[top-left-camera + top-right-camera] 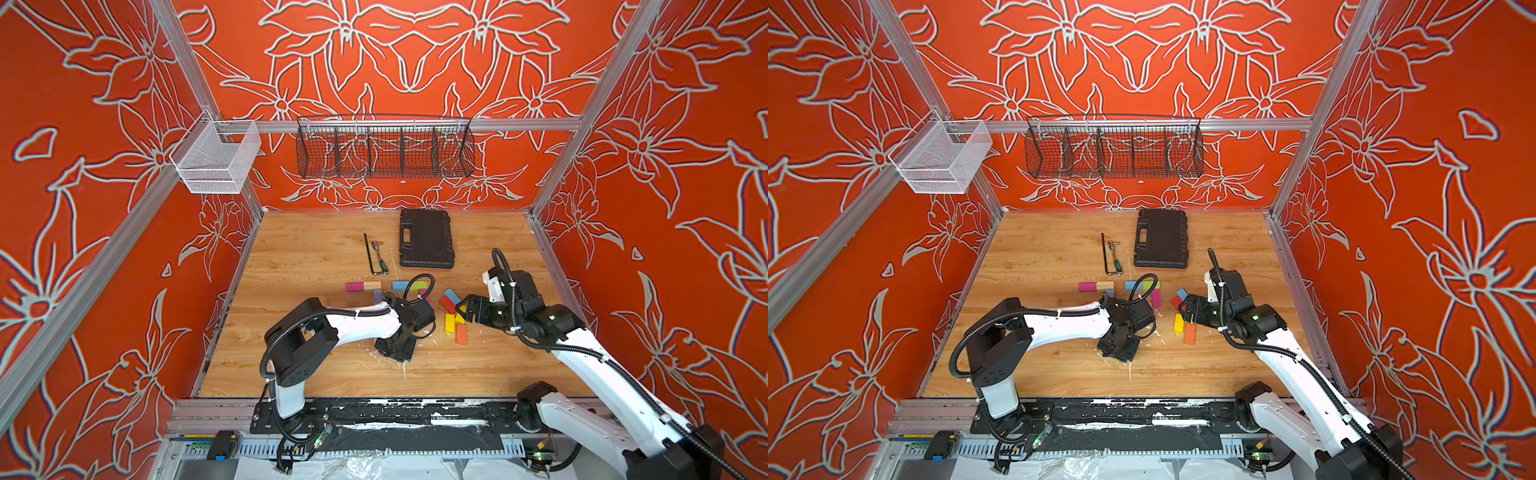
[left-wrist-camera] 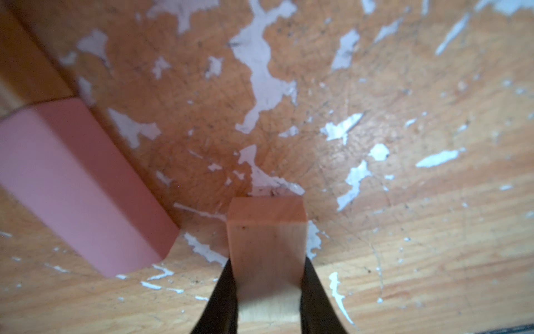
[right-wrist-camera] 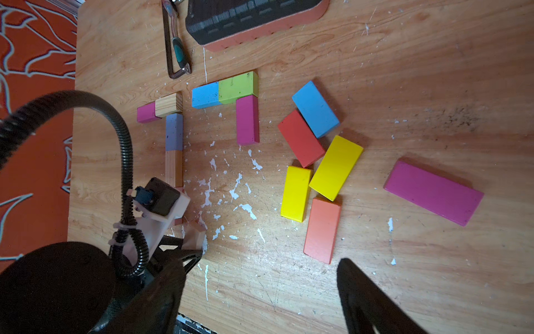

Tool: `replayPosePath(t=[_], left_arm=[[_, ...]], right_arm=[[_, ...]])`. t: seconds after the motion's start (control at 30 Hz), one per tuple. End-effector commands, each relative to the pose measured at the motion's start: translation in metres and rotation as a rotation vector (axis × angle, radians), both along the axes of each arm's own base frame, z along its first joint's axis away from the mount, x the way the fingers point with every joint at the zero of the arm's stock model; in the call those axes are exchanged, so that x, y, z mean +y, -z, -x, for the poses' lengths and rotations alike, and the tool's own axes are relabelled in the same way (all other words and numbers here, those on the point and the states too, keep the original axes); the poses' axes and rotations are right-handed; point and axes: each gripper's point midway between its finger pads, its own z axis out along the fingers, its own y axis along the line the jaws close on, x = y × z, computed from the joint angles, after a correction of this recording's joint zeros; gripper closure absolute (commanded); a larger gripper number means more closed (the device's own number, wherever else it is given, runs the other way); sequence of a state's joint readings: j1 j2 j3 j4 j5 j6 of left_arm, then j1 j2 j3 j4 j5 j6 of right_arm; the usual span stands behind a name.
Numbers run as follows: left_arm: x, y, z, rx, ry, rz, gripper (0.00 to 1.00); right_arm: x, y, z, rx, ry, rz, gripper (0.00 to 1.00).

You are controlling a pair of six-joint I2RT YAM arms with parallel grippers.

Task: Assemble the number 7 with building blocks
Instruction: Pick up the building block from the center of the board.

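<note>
Left gripper (image 2: 267, 289) is pinching a plain wood block (image 2: 266, 228) by its long sides. The block's square end is near a matte pink block (image 2: 78, 185), not touching. Right gripper (image 3: 260, 289) is spread wide over bare, paint-flecked tabletop (image 3: 404, 72). The part-built 7 (image 3: 231, 98) is blue and green across, magenta down, with loose blocks (image 3: 300, 138) crowding just beside.

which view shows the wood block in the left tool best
The left wrist view: the plain wood block fills the close foreground, clamped between the left tool's fingers. The right wrist view shows only a small part of it; in both top views the left arm hides it.
</note>
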State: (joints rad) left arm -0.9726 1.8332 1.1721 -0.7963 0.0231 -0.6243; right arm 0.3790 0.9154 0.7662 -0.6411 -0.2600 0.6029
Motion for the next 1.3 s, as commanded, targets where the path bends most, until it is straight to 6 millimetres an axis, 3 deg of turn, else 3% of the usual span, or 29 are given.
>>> replayPosePath(t=[0.0,0.27,0.6,0.8,1.07,1.27], left_arm=[[0.005,0.014,0.008,0.032,0.001,-0.051,0.86],[-0.019,-0.017,0.004,-0.006,0.030,0.056,0.89],[-0.071,-0.058,-0.010,0.002,0.001,0.276,0.89],[-0.095,-0.053,-0.025,0.031,-0.069,0.362,0.89],[-0.090,-0.045,-0.059,0.016,-0.163,0.355,0.90],[-0.093,-0.036,-0.073,0.037,-0.160,0.349,0.91]], right_arm=[[-0.003,0.001,0.003,0.005,0.010,-0.007,0.15],[-0.017,-0.017,0.009,-0.014,0.045,0.042,0.15],[-0.041,-0.037,0.011,-0.043,0.097,0.073,0.15],[-0.039,-0.035,0.004,-0.025,0.081,0.004,0.15],[-0.038,-0.024,0.002,-0.007,0.086,-0.059,0.16],[-0.040,-0.015,0.002,0.012,0.086,-0.063,0.16]])
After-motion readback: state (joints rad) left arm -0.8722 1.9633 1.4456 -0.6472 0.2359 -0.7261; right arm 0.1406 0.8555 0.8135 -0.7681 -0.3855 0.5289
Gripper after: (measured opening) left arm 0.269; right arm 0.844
